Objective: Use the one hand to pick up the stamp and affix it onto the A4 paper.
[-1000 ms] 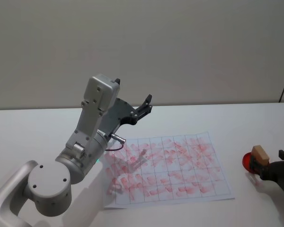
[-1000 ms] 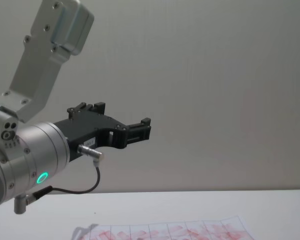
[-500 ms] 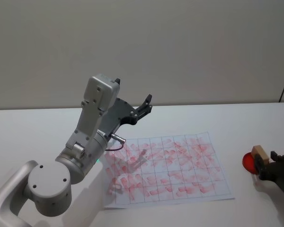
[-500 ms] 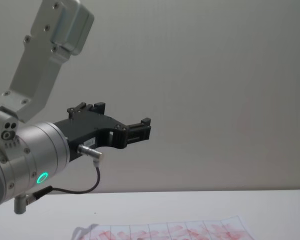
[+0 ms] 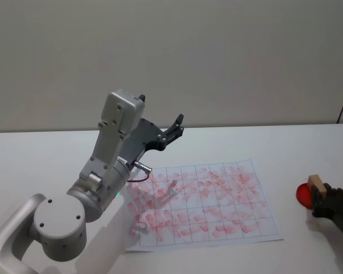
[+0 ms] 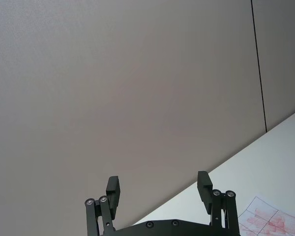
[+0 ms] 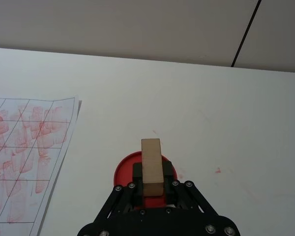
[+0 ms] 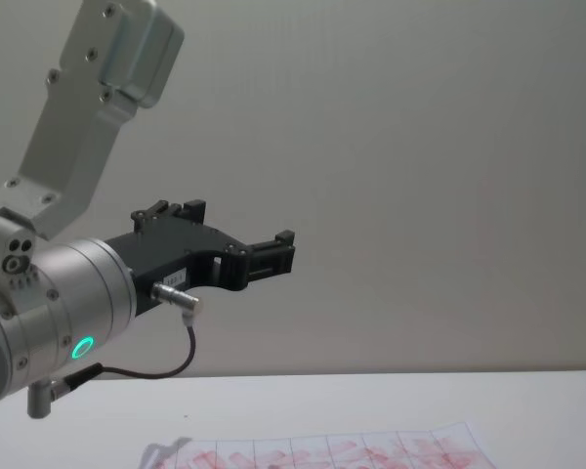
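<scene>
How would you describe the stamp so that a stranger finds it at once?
Start at the A4 paper with red marks, then look to its right. There the right gripper grips the stamp, a pale wooden block above a round red pad.

Soft, even light comes from above: the white table (image 5: 308, 142) is bright without glare, and the wall (image 5: 217, 57) dims toward its upper corners. The left arm (image 5: 111, 154) lays a faint, soft-edged shadow on the paper (image 5: 217, 200); the right gripper (image 5: 321, 197) leaves a paler one on the table. The stamp (image 7: 151, 160) has a lit top and darker end. A green ring (image 8: 82, 346) glows on the arm's casing
</scene>
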{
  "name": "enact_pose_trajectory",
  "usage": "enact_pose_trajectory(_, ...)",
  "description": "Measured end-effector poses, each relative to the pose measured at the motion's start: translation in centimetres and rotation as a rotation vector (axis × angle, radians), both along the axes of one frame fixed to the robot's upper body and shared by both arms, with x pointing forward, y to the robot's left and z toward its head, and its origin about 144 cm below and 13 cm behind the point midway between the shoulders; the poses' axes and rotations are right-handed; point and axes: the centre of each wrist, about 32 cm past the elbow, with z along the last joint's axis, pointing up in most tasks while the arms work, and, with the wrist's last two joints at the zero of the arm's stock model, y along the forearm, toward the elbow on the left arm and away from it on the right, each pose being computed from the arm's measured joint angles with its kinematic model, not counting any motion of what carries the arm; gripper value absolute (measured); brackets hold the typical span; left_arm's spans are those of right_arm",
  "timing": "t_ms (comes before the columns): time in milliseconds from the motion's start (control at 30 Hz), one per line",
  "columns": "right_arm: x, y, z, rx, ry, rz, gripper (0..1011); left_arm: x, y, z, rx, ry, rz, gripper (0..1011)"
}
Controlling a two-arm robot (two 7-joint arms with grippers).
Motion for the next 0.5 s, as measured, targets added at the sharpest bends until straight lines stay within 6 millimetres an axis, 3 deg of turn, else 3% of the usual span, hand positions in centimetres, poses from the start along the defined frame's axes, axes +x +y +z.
enact_pose_trajectory(500,1.0,0.2,1.2,0.015,-0.101,0.095,216,0.0,0.0,0.0,0.000,0.000,0.000,1001)
